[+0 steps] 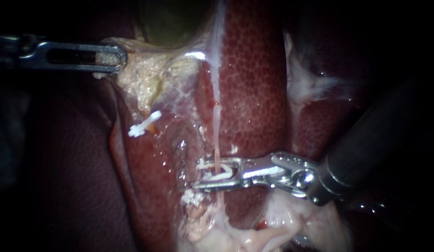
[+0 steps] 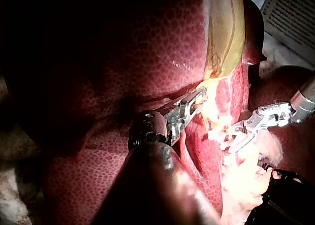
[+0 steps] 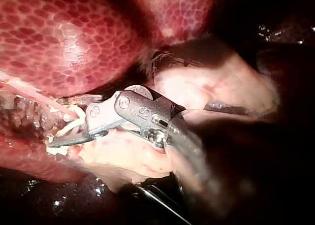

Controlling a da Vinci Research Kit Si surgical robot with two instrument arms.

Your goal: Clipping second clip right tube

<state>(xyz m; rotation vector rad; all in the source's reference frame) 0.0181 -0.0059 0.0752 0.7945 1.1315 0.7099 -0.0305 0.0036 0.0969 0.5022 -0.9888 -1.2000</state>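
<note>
**Right tool** (image 1: 197, 176), entering from the right, lies crosswise to the right tube (image 1: 217, 130). The tube is a thin pale-pink strand whose long axis runs far to near over the liver (image 1: 254, 70). The jaws straddle the tube, one on its far side and one on its near side. They are open, holding a loaded clip (image 1: 221, 173) that sits around the strand and is judged not yet pressed flat.

**Left tool** (image 1: 109, 58), far left and well apart, is clamped on pale tissue (image 1: 137, 79). A separate clip (image 1: 144, 124) sits to the left.

Closing room looks free. White fragments (image 1: 192, 198) lie just near of the jaws.
</note>
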